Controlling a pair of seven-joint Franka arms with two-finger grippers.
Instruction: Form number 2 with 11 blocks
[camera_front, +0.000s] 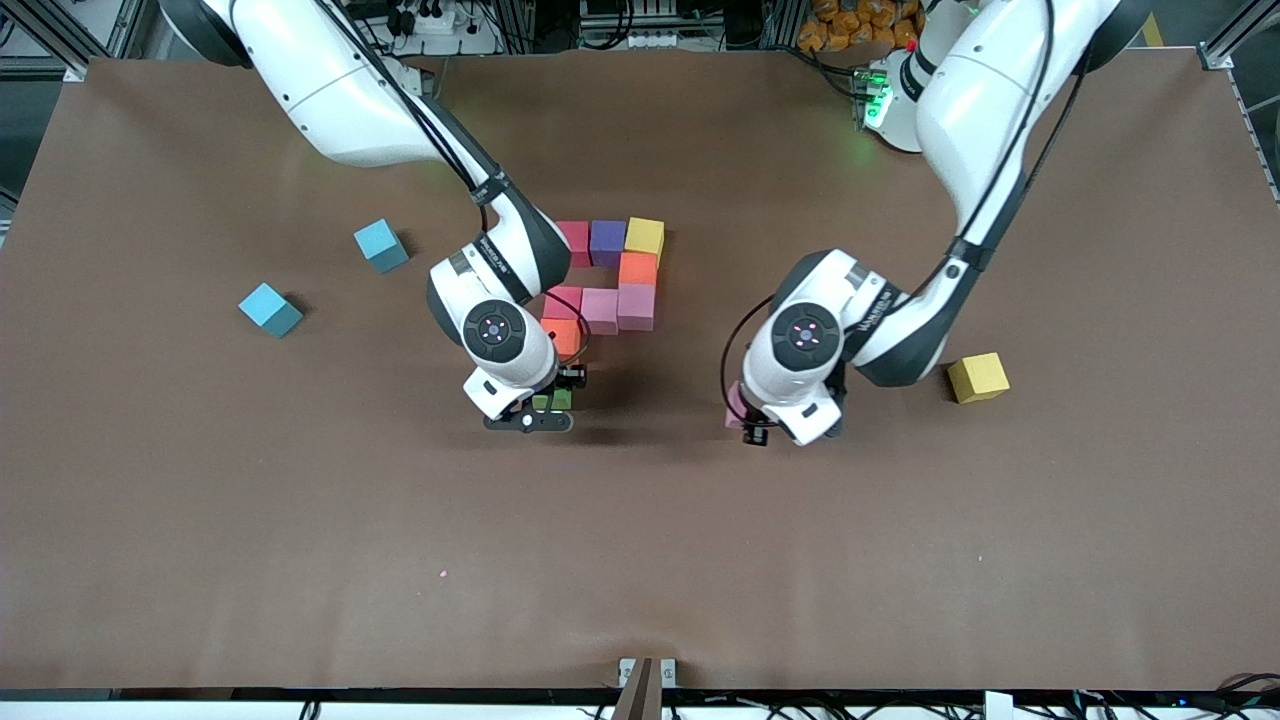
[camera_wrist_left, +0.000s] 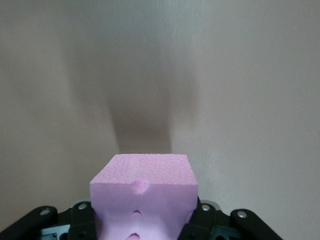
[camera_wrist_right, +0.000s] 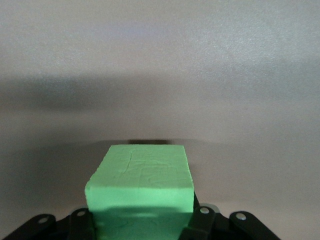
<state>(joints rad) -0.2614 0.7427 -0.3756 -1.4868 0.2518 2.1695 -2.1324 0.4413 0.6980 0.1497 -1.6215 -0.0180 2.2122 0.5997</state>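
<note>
**Two cubes in hand, the 2 half built**

Nearest the camera, the left claw (camera_front: 752, 425) is closed on a pink cube (camera_wrist_left: 144, 192), carried over bare desk (camera_front: 640, 560) toward the left arm's end from the orange cube (camera_front: 562, 337). The right claw (camera_front: 545, 410) is clamped on a green cube (camera_wrist_right: 140, 187) and sits just nearer the camera than that orange cube, which is the lowest laid piece of the figure.

Farther from the camera than the orange cube lies the rest of the figure: a pink row touching it, then another orange and a top row of red, purple and yellow (camera_front: 645, 236). A loose yellow cube (camera_front: 978, 377) lies well toward the left arm's end, two light-blue cubes toward the right arm's end.

The green cube's slot appears to be directly under the right claw, against the orange cube's near face, so that arm is the closer one. Both wrists point straight down, forearms angled in from the bases.
</note>
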